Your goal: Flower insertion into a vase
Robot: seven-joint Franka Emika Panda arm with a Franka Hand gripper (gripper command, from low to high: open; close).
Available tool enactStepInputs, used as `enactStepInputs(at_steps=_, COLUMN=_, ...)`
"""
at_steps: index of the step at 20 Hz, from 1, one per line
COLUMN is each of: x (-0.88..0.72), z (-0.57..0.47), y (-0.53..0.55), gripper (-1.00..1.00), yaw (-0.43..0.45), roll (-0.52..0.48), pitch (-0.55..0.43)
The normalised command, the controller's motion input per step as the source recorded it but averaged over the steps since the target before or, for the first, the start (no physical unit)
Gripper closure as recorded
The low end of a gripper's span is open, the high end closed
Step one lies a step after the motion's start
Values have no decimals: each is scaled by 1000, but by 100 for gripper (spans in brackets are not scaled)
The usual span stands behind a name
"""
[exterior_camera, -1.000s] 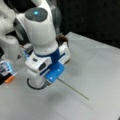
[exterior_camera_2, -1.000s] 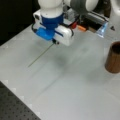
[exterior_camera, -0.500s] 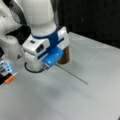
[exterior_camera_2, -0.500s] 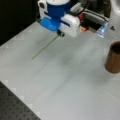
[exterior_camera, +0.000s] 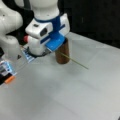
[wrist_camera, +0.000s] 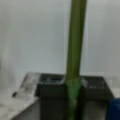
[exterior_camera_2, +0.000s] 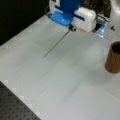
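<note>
The big white table (exterior_camera_2: 62, 82) takes up most of both front views, with a dark perforated strip (exterior_camera_2: 17, 110) along its near-left corner in a front view. My arm (exterior_camera: 45, 10) comes down from the top, and my gripper (exterior_camera: 53, 48) sits high over the far part of the table, clamped shut on the flower stem (exterior_camera_2: 56, 45). The wrist view shows the green stem (wrist_camera: 75, 50) pinched between my dark fingers (wrist_camera: 52, 97) and sticking straight out past them.

The vase (exterior_camera_2: 114, 58) stands upright on the table at the right of a front view, well apart from my gripper there. In a front view my blue-and-white hand covers the top of the vase (exterior_camera: 62, 56), so I can't tell how close they really are.

The stem (exterior_camera: 75, 61) slants out thin and long over the tabletop, its free end pointing away from the vase. Some small blue and orange bits (exterior_camera: 7, 73) sit at the table's edge.
</note>
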Motion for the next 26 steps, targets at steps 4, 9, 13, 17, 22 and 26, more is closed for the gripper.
enactStepInputs(at_steps=4, x=-302, z=-33, y=188, gripper=100, yaw=-56, roll=-14, pitch=-37)
enactStepInputs(at_steps=9, x=-223, z=-87, y=122, gripper=100, yaw=-76, roll=-3, pitch=-64)
enactStepInputs(at_steps=13, x=-201, z=-81, y=110, gripper=100, yaw=-80, roll=0, pitch=-70)
enactStepInputs(at_steps=17, x=-246, z=-53, y=161, gripper=100, yaw=-128, roll=13, pitch=-45)
enactStepInputs(at_steps=22, x=-342, z=-20, y=315, gripper=100, yaw=-138, roll=19, pitch=-49)
enactStepInputs(at_steps=26, x=-304, z=-43, y=344, gripper=100, yaw=-114, roll=16, pitch=-72)
